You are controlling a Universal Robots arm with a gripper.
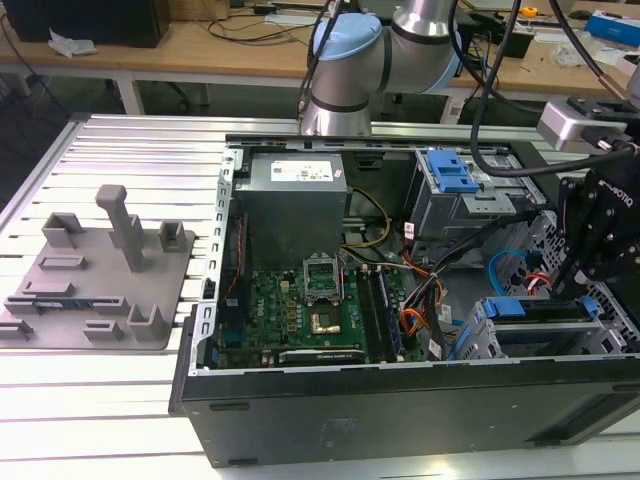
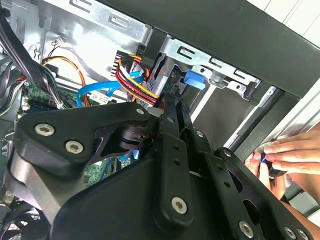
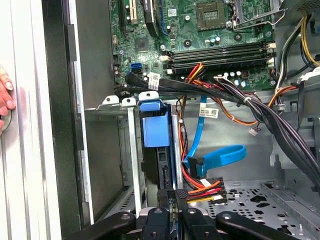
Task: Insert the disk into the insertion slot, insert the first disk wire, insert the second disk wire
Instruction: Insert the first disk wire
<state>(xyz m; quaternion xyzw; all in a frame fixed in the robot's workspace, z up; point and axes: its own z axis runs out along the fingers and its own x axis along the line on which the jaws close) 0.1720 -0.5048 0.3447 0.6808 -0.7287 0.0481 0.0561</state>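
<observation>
Gripper: in the first wrist view we see the gripper (image 3: 173, 201) with its fingers drawn tight together just behind the disk. In the exterior view it (image 1: 572, 285) hangs over the corner of the computer case (image 1: 400, 410) on the exterior view's right.
Grasp: the fingertips seem to pinch the black power connector (image 3: 184, 193) that ends the red, yellow and black wires, though the contact is partly hidden from us.
Disk: the disk (image 3: 155, 129) sits in the insertion slot (image 3: 132, 150), its blue carrier tab at the bay's mouth. We see it standing on edge there in the exterior view too (image 1: 540, 335).
Blue data cable: it (image 3: 222, 154) loops just beside the bay, and its plug lies near the coloured wires.
Motherboard: the green board (image 3: 215, 30) lies beyond the bay.
Taller cage: it (image 1: 455, 195) carries a blue latch and stands behind the bay.
Person: a hand (image 3: 5, 97) holds something by the slotted table (image 1: 100, 400) outside the case wall, and we see its fingers (image 2: 290, 155) in the second wrist view.
</observation>
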